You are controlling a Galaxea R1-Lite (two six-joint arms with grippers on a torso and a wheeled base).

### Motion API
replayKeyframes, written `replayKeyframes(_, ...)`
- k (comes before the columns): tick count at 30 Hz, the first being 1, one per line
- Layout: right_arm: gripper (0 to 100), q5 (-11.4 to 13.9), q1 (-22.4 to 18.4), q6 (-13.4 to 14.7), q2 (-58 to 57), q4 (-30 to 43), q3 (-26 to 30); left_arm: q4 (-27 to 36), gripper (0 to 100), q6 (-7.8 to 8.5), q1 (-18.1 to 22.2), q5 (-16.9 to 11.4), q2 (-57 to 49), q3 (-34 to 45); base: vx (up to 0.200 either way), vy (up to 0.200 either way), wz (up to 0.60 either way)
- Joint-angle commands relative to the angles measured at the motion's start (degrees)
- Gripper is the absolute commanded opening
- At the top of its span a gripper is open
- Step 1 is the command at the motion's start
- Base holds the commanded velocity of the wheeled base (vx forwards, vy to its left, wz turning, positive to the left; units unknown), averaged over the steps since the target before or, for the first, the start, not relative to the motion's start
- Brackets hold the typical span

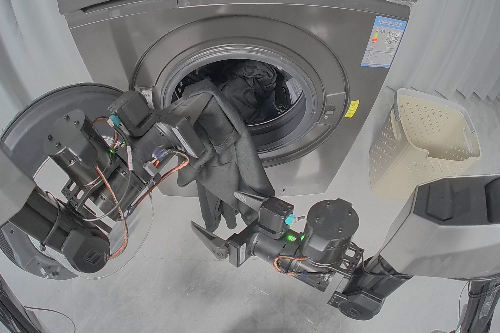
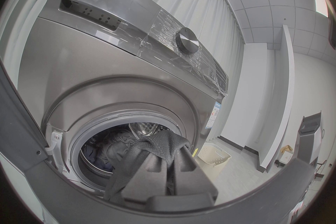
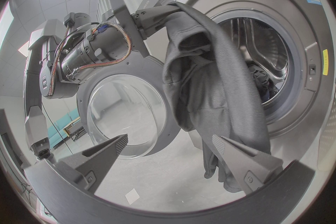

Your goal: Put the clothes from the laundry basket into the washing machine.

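Left end effector (image 2: 167, 160) clamped on dark grey cloth garment (image 1: 229, 152), hanging at grey metal washing machine (image 1: 312, 27) mouth; right end effector (image 3: 168, 140) apart; cream perforated plastic basket (image 1: 385, 157) looks empty.

a pale pleated curtain (image 1: 458, 11) hangs at the back above a grey floor (image 1: 172, 287), where a small white scrap (image 3: 132, 196) lies.

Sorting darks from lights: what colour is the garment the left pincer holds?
Dark grey garment, clearest in the right wrist view.
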Motion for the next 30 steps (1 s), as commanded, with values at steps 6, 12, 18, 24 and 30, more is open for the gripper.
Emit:
replayKeyframes(6, 100, 0.12, -0.50, -0.80, 4.97, 1.07, -6.84, -0.03, 0, -0.06, 0.04, 0.03, -0.04, -0.04, 0.000, 0.000, 0.00)
replayKeyframes(12, 100, -0.06, -5.33, -4.14, 10.33, 3.00, -13.78, -0.03, 0, 0.03, 0.04, 0.03, -0.30, -0.04, 0.000, 0.000, 0.00)
replayKeyframes(18, 100, 0.12, -8.14, -6.60, 13.76, 5.90, -21.34, -0.03, 0, -0.06, 0.04, 0.03, -0.30, -0.04, 0.000, 0.000, 0.00)
replayKeyframes(24, 100, 0.12, -8.93, -6.86, 16.13, 8.10, -26.35, -0.03, 0, -0.06, -0.05, 0.03, -0.48, -0.13, 0.000, 0.000, 0.00)
replayKeyframes(30, 100, -0.06, -8.85, -6.86, 16.75, 8.98, -28.02, -0.03, 0, -0.06, -0.22, 0.03, -0.30, -0.04, 0.000, 0.000, 0.00)
